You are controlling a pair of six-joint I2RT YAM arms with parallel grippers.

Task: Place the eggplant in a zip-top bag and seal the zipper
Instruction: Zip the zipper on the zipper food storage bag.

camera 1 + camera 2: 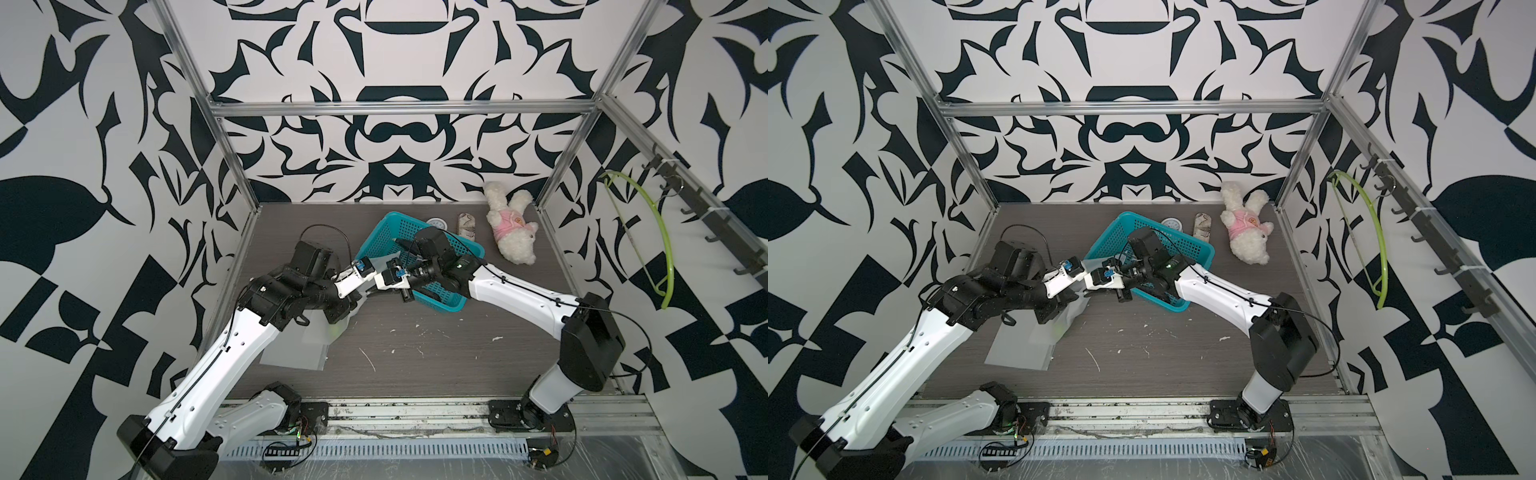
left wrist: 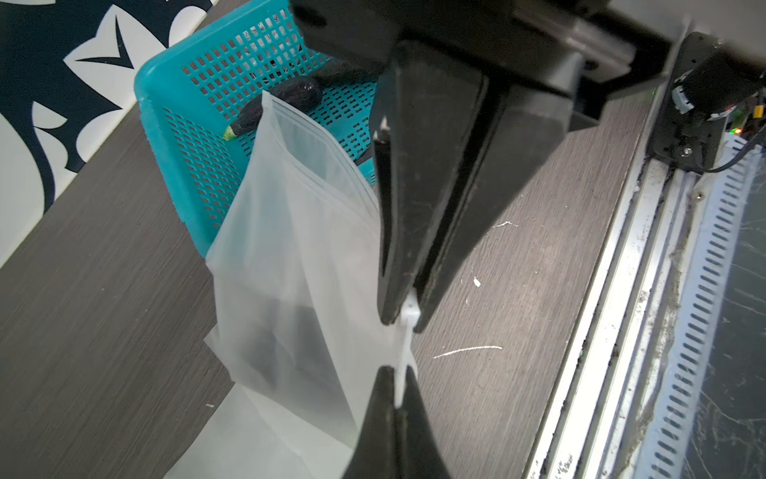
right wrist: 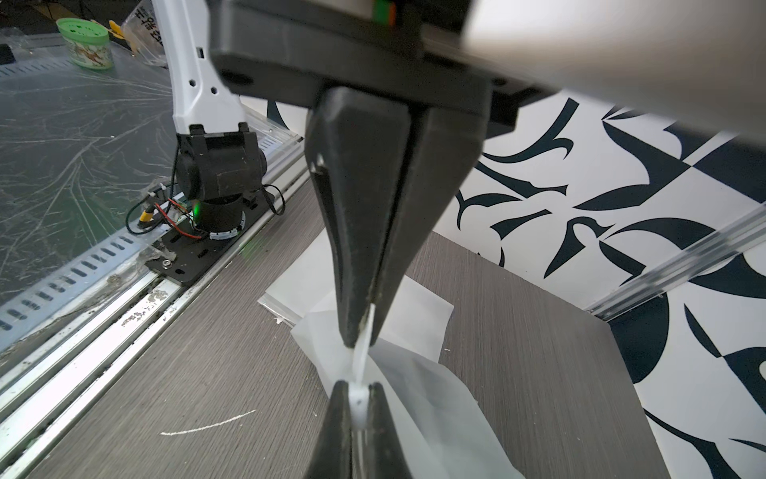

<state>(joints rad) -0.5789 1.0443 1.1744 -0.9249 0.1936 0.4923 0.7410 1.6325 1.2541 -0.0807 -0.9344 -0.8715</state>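
Both jaws pinch bag (image 2: 290,269) edge | eggplant (image 2: 298,93) apart, in basket (image 2: 199,166)

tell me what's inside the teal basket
An eggplant lies in the basket. The bag and the right arm hide the rest.

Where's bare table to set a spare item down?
Widest bare patch: front centre of the table, between flat bag stack, front rail and right arm. Also back-left corner behind left arm. Crowded around basket and plush toy, back right.
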